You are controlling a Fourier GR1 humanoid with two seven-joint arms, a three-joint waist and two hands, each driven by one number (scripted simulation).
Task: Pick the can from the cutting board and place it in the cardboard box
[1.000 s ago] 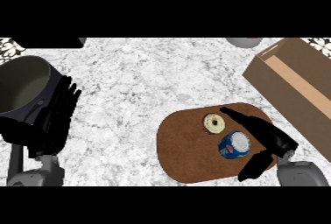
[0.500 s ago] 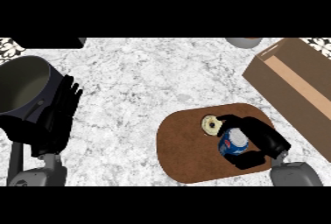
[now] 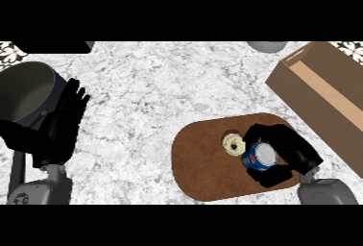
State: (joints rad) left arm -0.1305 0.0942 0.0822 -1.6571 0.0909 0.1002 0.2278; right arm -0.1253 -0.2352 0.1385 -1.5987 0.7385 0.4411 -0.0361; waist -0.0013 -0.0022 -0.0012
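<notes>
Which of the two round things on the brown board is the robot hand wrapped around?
The blue can, held by the right robot hand. The pale ring-shaped item beside it lies free.

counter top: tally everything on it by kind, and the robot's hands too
can: 1
doughnut: 1
cutting board: 1
cardboard box: 1
dark pot: 1
robot hands: 2, the right hand curled round the can, the left hand open at the view's left
grey round object at the far edge: 1
black object at the far edge: 1
total: 9

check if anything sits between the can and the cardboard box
Only the right hand does. The right hand is curled round the can on the cutting board; the donut lies on the far side, away from the cardboard box.
</notes>
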